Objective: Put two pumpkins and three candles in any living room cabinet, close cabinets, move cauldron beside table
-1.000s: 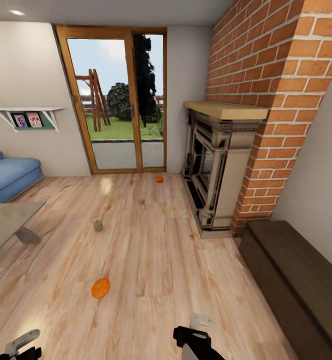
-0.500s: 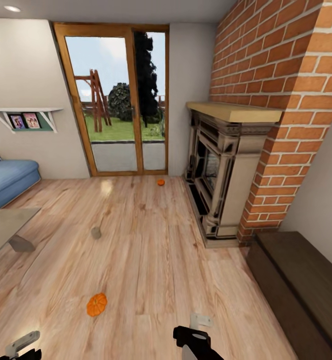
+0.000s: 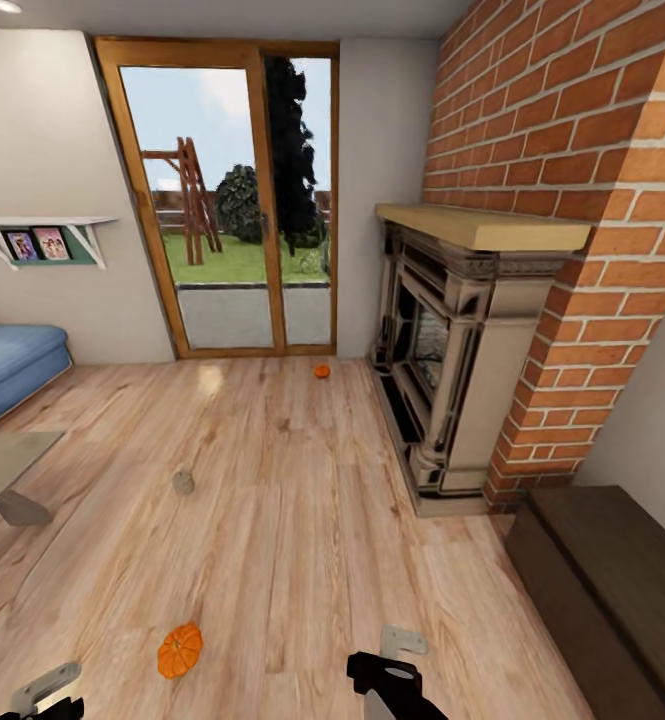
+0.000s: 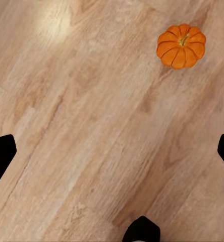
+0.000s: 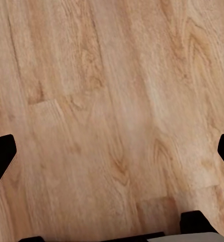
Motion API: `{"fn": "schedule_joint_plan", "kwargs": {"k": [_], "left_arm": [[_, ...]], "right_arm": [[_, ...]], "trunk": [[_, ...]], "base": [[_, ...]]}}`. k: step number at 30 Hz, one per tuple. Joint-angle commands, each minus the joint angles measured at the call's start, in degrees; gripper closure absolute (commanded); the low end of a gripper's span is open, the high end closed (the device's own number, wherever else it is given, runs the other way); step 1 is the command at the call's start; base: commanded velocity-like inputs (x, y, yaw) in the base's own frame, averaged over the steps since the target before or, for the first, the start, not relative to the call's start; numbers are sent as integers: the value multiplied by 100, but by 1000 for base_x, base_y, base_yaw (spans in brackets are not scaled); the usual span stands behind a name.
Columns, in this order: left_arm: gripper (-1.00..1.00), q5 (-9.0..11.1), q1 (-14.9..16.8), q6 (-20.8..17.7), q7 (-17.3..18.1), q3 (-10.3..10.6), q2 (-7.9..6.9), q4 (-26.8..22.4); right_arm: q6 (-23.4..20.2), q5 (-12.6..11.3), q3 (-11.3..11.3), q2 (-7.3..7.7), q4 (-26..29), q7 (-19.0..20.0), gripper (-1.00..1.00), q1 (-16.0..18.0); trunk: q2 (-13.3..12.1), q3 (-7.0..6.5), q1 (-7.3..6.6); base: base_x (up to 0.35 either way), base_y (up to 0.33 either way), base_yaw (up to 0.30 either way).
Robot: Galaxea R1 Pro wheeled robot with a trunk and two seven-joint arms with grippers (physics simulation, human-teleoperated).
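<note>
One orange pumpkin (image 3: 179,650) lies on the wood floor just ahead of my left arm (image 3: 44,692); it also shows in the left wrist view as the pumpkin (image 4: 181,46), off to one side of my left gripper (image 4: 112,154), which is open and empty. A second pumpkin (image 3: 321,371) sits far off by the glass door. A grey-tan candle (image 3: 183,483) stands on the floor between them. The dark-brown cabinet (image 3: 602,590) runs along the right wall, its front shut. My right gripper (image 5: 112,154) is open over bare floor. The cauldron is out of view.
A stone fireplace (image 3: 452,370) under a brick chimney juts out at the right, beyond the cabinet. At the left are a grey table (image 3: 2,465) and a blue sofa (image 3: 12,360). The glass door (image 3: 232,200) closes the far wall. Wood floor (image 3: 302,520) stretches ahead.
The whole view has advanced: the near pumpkin and the candle sit lower and further left in the picture, and the fireplace looms larger. Both arms keep their place in the picture.
</note>
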State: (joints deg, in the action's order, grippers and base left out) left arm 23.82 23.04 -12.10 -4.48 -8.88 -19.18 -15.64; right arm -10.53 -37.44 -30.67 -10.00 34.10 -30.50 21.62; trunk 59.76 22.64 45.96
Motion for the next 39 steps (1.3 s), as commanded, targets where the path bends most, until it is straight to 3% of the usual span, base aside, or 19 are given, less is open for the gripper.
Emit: {"fn": "schedule_joint_plan", "kwargs": {"k": [1, 39], "left_arm": [[-100, 0, 0, 35, 0, 0, 1, 2], [-100, -4, -1, 224, 0, 0, 51, 97]], "right_arm": [[2, 0, 0, 0, 0, 0, -100, 0], [16, -5, 4, 0, 0, 0, -100, 0]], "trunk": [[0, 0, 0], [0, 0, 0]], "base": [[331, 0, 22], [327, -19, 65]]}}
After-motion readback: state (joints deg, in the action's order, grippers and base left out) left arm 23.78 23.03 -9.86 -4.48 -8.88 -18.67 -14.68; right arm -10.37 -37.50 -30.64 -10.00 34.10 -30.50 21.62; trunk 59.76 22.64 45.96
